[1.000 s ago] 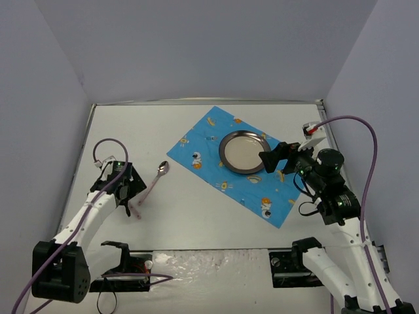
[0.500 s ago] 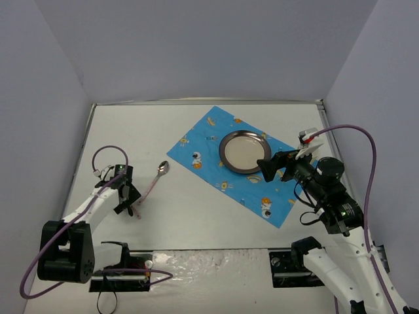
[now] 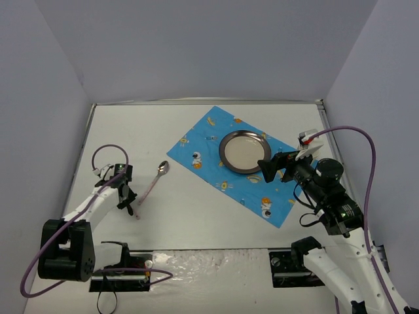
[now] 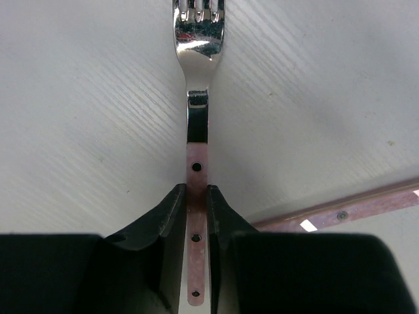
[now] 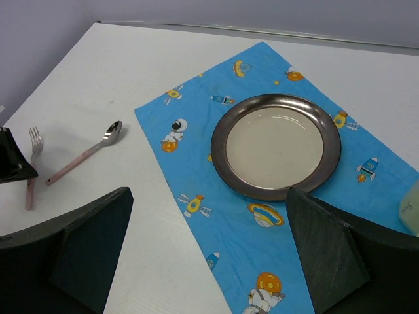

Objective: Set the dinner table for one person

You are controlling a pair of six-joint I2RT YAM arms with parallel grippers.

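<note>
Cutlery is what remains, we judge. From above, the dinner table (image 3: 131,131) spreads beneath both arms. The blue cloth (image 3: 196,154) lies under and ahead of the right gripper (image 3: 270,165), with the plate (image 3: 245,152) on it. The left gripper (image 3: 126,196) sits low over bare tabletop, well apart from the cloth, with the spoon (image 3: 157,178) just ahead to its right.

From the left wrist, we see the left gripper (image 4: 196,193) pinched on the pink handle of the fork (image 4: 198,98). Both fingers (image 4: 171,209) touch it, the tines point ahead, and the fork appears to rest on the white top. The spoon (image 4: 340,212) shows only its handle, crossing just right of the fingers.

From the right wrist, the right gripper (image 5: 208,196) stands spread wide, holding nothing, above the cloth (image 5: 196,163). The plate (image 5: 275,145) lies ahead of it. The fork (image 5: 31,167) and spoon (image 5: 85,154) lie far to its left, off the cloth.

Cloth and plate look done; fork and spoon are not yet beside the plate.
</note>
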